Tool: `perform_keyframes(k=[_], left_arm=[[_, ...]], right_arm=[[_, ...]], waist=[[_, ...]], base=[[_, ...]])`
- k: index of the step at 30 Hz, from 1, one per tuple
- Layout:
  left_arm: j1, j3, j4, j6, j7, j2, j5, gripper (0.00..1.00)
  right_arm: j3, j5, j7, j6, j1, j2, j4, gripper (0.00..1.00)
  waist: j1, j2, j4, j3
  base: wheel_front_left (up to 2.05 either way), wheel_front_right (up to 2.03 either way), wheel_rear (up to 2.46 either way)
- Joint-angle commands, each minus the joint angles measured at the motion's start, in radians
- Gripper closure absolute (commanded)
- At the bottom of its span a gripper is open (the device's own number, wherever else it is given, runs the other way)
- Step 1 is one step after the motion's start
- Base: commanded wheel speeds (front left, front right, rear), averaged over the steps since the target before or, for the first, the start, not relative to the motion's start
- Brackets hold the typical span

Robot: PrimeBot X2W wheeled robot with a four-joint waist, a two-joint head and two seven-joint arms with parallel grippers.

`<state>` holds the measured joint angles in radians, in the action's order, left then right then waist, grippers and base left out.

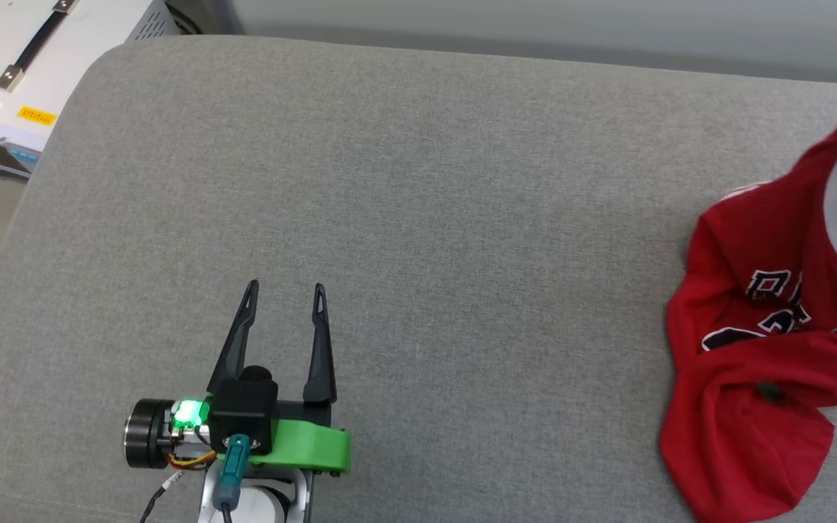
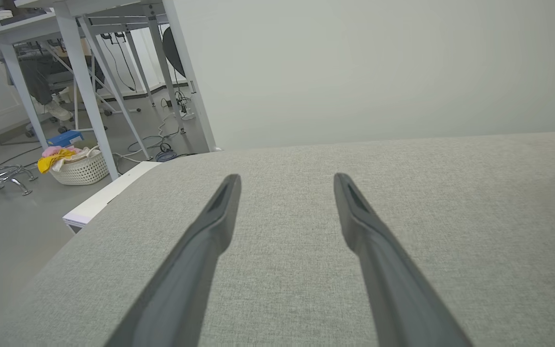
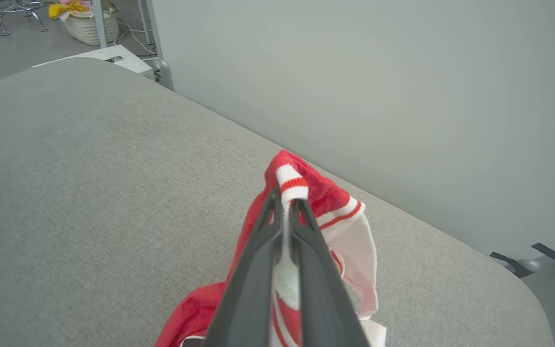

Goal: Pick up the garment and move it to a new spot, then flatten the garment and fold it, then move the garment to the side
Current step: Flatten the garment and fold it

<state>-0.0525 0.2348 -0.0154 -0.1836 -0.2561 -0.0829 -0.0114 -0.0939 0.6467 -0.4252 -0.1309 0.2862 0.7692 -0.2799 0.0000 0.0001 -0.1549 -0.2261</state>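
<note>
A wide grey fabric-covered surface (image 1: 418, 218) with rounded corners takes up most of the head view. A plain pale wall (image 2: 378, 67) runs along its far edge.

The garment (image 1: 753, 349) is at the right end of the surface, at the right edge of the head view. It is a crumpled red heap with black, white-outlined letters showing across its folds. Its lower part rests on the fabric, while its top is drawn up into a peak. In the right wrist view a white sleeve hangs beside that peak, and a ribbed white band with a red stripe sticks out just past the fingertips.

A white case (image 1: 19, 65) with a dark handle stands beyond the surface's far left corner.

The left gripper (image 1: 286, 285) is over the near left part of the surface, well apart from the garment. Its two dark fingers are spread wide with only bare fabric between them. It does not touch the surface.

The right gripper (image 3: 285, 202) has its fingers pressed together on the striped trim of the garment, pinching the cloth at the raised peak.

On the floor past the surface, beside the legs of a desk (image 2: 82, 82), sits a white basket (image 2: 82, 168) with yellow and pink cloth in it.
</note>
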Motion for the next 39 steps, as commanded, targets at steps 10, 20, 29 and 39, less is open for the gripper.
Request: perform_keyframes(k=[10,20,29,39], left_arm=[[-0.048,0.013,-0.005,-0.005,-0.006,0.017,-0.014,0.0],[-0.088,0.029,-0.006,-0.016,-0.006,0.028,-0.028,0.0],[-0.103,0.036,-0.002,-0.028,-0.006,0.031,-0.036,0.0],[-0.094,0.02,0.009,-0.028,-0.006,0.032,-0.027,0.0]], right_arm=[[-0.404,0.003,0.002,0.0,0.432,-0.103,0.197,1.0],[-0.788,0.075,0.089,0.0,0.69,-0.3,0.538,1.0],[-1.109,0.191,0.114,0.0,0.708,-0.363,0.777,1.0],[-1.153,0.211,0.36,0.0,0.751,-0.34,0.795,0.0]], waist=[[0.0,-0.0001,-0.091,-0.09],[0.0,-0.0001,-0.14,-0.157],[0.0,-0.0001,-0.147,-0.177],[0.0,-0.0001,-0.108,-0.124]], base=[[0.0,0.0,0.0],[0.0,0.0,0.0],[0.0,0.0,0.0],[0.0,0.0,0.0]])
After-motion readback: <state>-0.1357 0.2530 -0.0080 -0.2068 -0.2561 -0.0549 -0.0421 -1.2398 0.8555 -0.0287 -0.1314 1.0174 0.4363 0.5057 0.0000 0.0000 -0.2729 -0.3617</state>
